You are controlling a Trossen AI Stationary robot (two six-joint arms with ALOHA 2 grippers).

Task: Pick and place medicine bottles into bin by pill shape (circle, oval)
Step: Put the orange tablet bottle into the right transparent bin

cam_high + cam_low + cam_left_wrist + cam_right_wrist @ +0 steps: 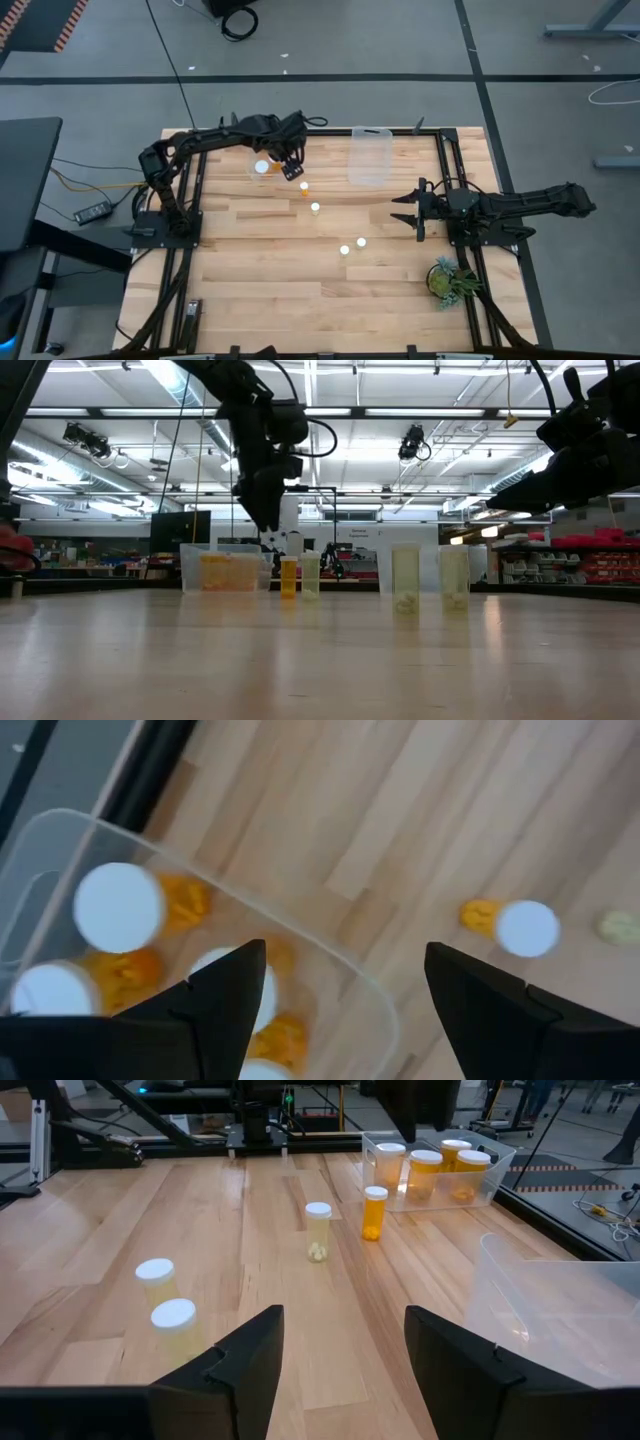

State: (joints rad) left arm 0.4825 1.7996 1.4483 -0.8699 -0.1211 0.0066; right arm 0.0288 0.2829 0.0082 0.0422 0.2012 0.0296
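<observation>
A clear bin (262, 165) at the far left holds several orange medicine bottles (118, 905) with white caps. My left gripper (345, 955) hangs open above that bin's right rim, pointing steeply down, with nothing between its fingers. An orange bottle (303, 186) stands upright on the table just right of the bin, and a paler one (315, 207) stands nearer the middle. Two more pale bottles (352, 246) stand side by side at mid-table. A second clear bin (370, 155) stands at the far middle. My right gripper (405, 210) waits open at the right, clear of everything.
A small green plant (450, 280) stands at the near right corner. The black frame rails (190, 200) run along the table's sides. Bare wood lies between the standing bottles and the near edge.
</observation>
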